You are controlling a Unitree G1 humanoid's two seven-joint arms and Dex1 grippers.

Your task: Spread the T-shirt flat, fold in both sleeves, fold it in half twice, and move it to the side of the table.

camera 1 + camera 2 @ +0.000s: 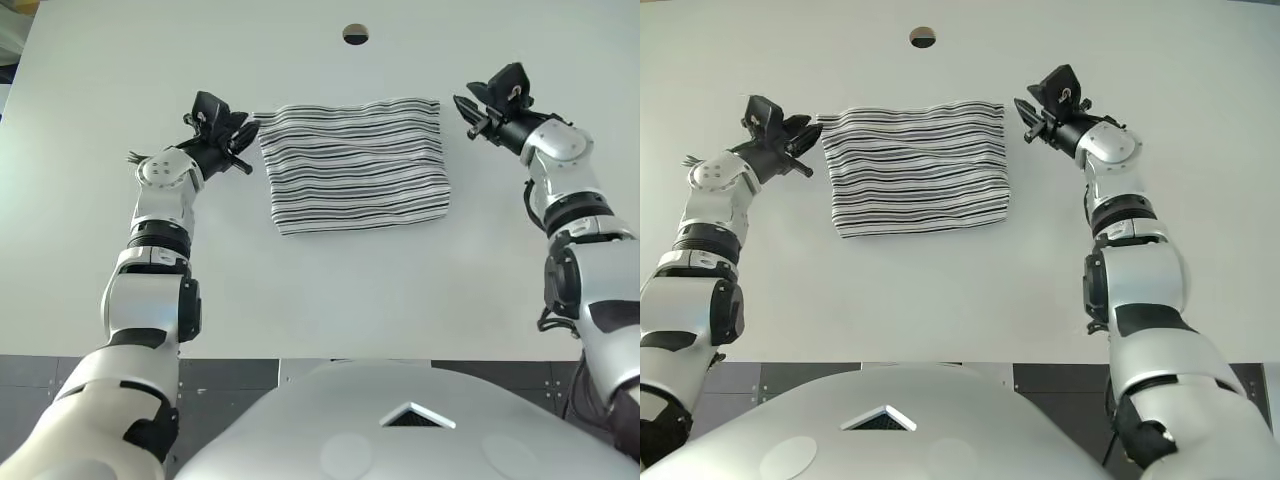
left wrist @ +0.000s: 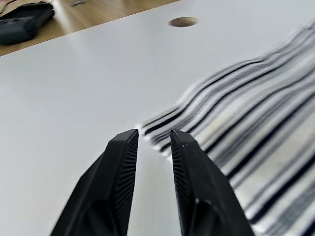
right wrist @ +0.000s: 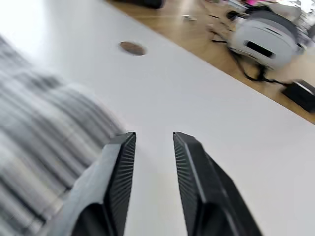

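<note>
the t-shirt point(image 1: 355, 165), black-and-white striped, lies folded into a roughly rectangular packet on the white worktop point(image 1: 400, 290). it sits in the middle of the far half, its stripes running from side to side and its upper layer a little rumpled. a round hole point(image 1: 355, 35) sits in the worktop beyond it.

both arms are stretched forward over the worktop, one on each side of the packet, with the forearms leaning inward and the wrists turned toward the shirt's far corners.

the left tool point(image 2: 154, 133) sits low at the far left corner of the shirt, pointing toward it. its two ribbed black fingers point(image 2: 123, 167) stand slightly apart with a narrow gap and nothing between them. the striped corner lies just past the tips; whether it touches them cannot be told.

the right tool point(image 3: 154, 135) hangs just beside the far right corner, pointing in toward the shirt. its fingers point(image 3: 197, 177) are parted too, a little wider, and grip nothing. bare worktop shows through the gap, and a thin strip of worktop separates the tips from the cloth's edge.

past the worktop's far edge there is a wooden floor with a black bag point(image 2: 22, 22) on it.
</note>
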